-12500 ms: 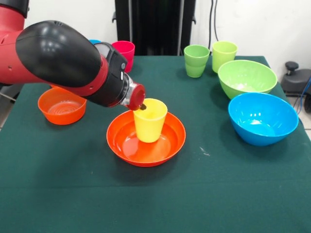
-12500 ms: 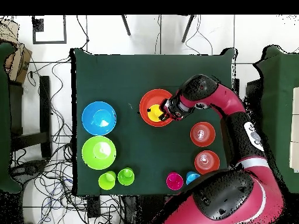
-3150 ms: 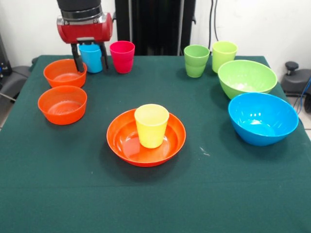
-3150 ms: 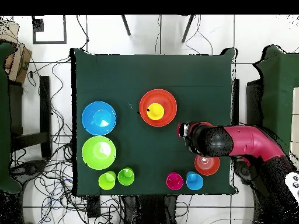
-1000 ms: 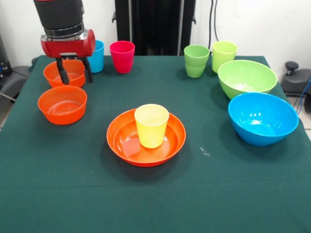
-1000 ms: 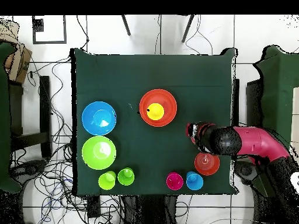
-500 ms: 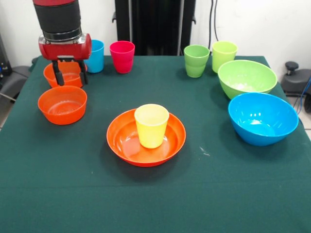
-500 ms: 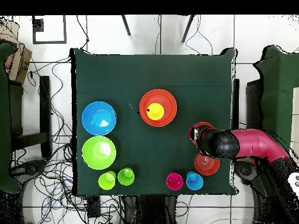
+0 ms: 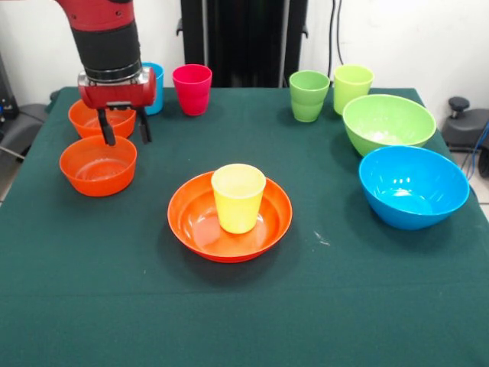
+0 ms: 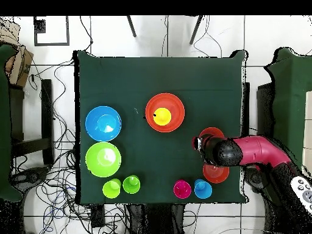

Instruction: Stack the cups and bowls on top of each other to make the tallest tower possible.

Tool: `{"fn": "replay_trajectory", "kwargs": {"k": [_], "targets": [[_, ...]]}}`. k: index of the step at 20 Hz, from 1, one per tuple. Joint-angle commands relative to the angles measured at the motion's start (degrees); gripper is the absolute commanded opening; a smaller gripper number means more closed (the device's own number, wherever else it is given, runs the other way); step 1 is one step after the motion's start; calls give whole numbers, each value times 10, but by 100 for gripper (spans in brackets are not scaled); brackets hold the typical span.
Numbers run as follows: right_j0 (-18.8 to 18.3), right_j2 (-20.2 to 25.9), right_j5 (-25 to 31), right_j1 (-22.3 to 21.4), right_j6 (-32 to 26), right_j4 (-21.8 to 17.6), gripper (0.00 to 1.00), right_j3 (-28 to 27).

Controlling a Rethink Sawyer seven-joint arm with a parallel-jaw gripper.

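A yellow cup stands upright inside the wide orange bowl at the table's middle. Two small orange bowls sit at the left, one nearer and one farther. My gripper hangs open and empty between them, over the nearer bowl's far rim. A sky blue cup, partly hidden by the gripper, and a pink cup stand at the back. In the overhead view the arm covers part of both small orange bowls.
Two light green cups stand at the back right. A large lime green bowl and a large blue bowl sit along the right side. All open upward.
My gripper has shifted from over the yellow cup to over the small orange bowls. It has opened and is empty. No cup or bowl has moved, except the yellow cup, which now sits slightly lower in the wide orange bowl.
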Motion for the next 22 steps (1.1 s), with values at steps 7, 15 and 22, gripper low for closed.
{"fn": "replay_trajectory", "kwargs": {"k": [7,15,22], "targets": [[24,-10,-27,52,-111,-72,100,-69],[29,3,6,67,-137,-55,100,-106],[36,-1,3,82,-132,-55,100,-121]]}}
